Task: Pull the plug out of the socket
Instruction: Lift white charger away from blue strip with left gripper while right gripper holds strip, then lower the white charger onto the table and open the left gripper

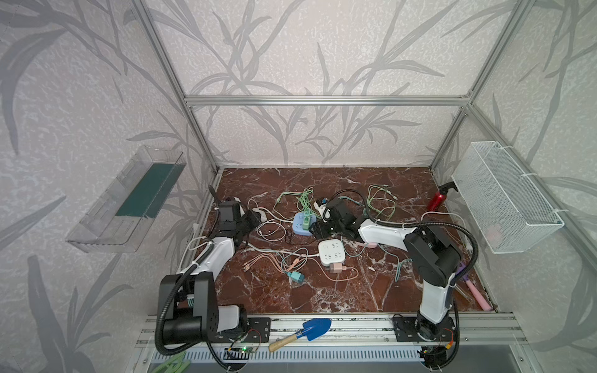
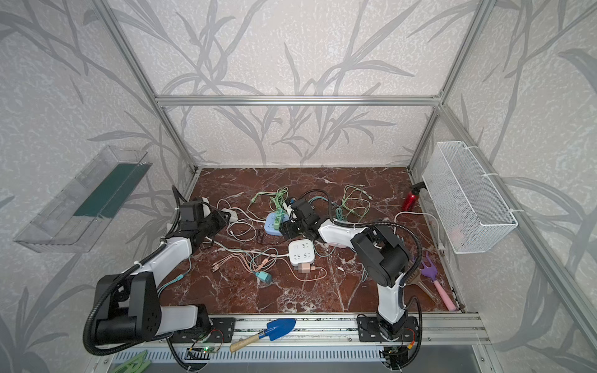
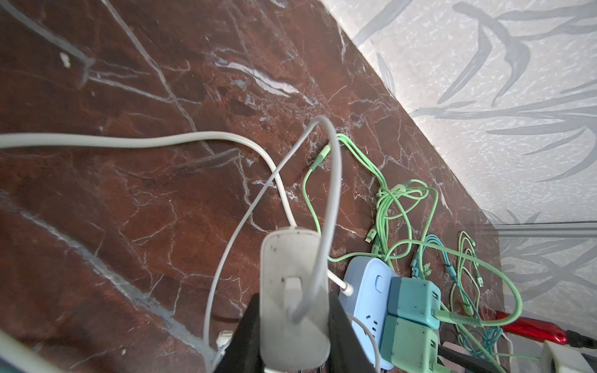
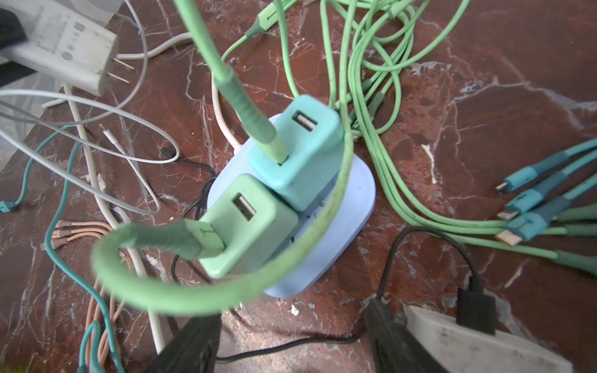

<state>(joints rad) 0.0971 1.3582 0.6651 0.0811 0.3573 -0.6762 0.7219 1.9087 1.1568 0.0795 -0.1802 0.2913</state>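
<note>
Blue trowel (image 1: 315, 327) lies on the front rail (image 1: 355, 329); behind it your left gripper (image 3: 294, 310) clamps the white plug (image 3: 284, 258), prongs bare and apart from the blue socket (image 4: 342, 232), while your right gripper (image 4: 290, 342) hangs open just beside that socket, holding nothing, two green plugs (image 4: 248, 222) seated in it.

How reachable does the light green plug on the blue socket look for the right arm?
Probably reachable: the right gripper stands open just short of the light green plug, facing it. Only a loop of green cable curves between them and could get caught.
</note>
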